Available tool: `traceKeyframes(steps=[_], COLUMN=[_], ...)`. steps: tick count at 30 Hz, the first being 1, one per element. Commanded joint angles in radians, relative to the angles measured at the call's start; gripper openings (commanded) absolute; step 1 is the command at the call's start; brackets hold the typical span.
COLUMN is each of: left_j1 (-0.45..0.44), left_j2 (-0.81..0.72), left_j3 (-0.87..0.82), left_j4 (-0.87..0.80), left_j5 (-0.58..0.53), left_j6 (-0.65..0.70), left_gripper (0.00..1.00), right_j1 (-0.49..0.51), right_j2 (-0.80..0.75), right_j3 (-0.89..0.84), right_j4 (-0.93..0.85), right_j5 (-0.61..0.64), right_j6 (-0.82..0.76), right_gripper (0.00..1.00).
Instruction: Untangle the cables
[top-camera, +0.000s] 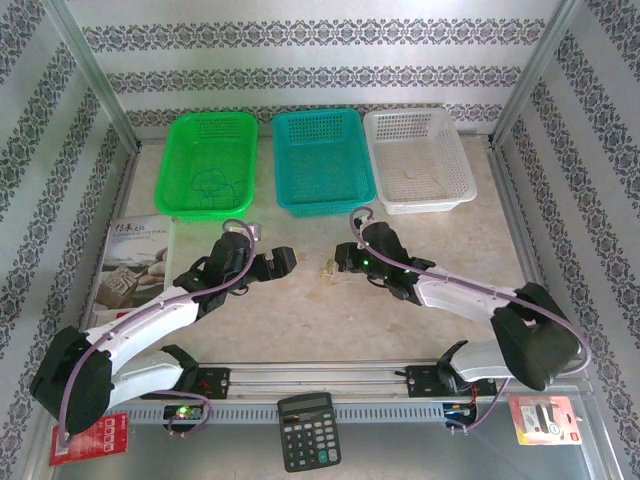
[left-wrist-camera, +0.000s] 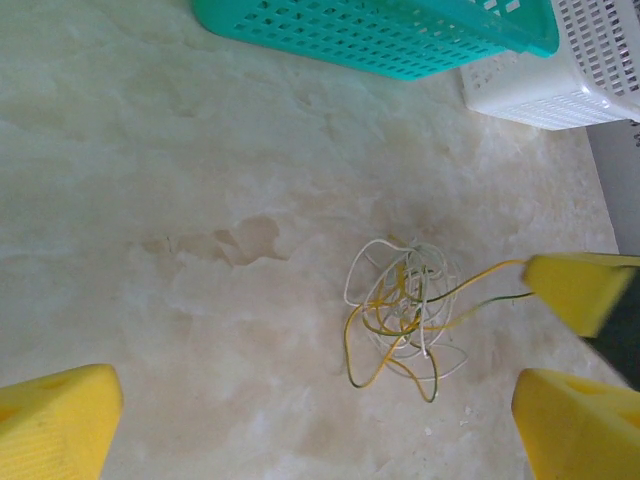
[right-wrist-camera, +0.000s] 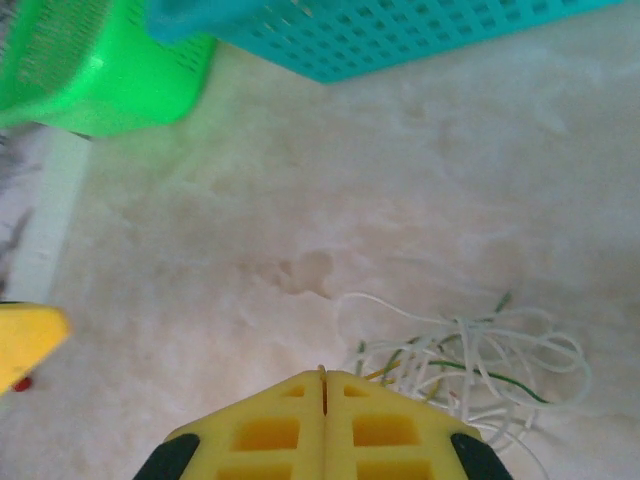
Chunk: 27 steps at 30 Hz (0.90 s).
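The right gripper (right-wrist-camera: 323, 372) is pinched shut on strands of the cables (left-wrist-camera: 400, 310) — clumped on the table (left-wrist-camera: 150, 150) between the grippers — so the wide-open left gripper (top-camera: 283, 258) should pin the clump before any slow pull.

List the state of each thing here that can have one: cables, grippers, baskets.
cables, tangled in one clump on the table.
left gripper, open, clear of the clump.
right gripper, shut on strands of the cables.
green basket, upright, a dark strand inside.
teal basket, upright.
white basket, upright.
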Motion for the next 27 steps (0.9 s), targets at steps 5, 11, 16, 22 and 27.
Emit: traceKeyframes(steps=[5,11,16,22,27], left_j1=[0.007,0.008,0.008,0.008,0.005], left_j2=[0.024,0.036,0.040,0.040,0.051], left_j3=[-0.014,-0.009,0.005,0.011,0.003], left_j4=[0.078,0.113,0.133,0.225,0.368], left_j5=[0.022,0.047,0.068,0.116,0.158], left_j6=[-0.027,-0.053,-0.078,-0.204,-0.354], left_gripper=[1.00,1.00,1.00,1.00,0.96], right_j1=[0.007,0.004,0.003,0.002,0.003], right_j2=[-0.172,-0.258,-0.280,-0.261,-0.226], right_j3=[-0.070,-0.131,-0.154,-0.156,-0.153], right_j4=[0.112,0.172,0.199,0.220,0.251], right_j5=[-0.016,-0.015,-0.023,-0.046,-0.068], right_j6=[-0.016,-0.023,-0.034,-0.030,-0.028], right_gripper=[0.00,0.00,0.00,0.00,0.00])
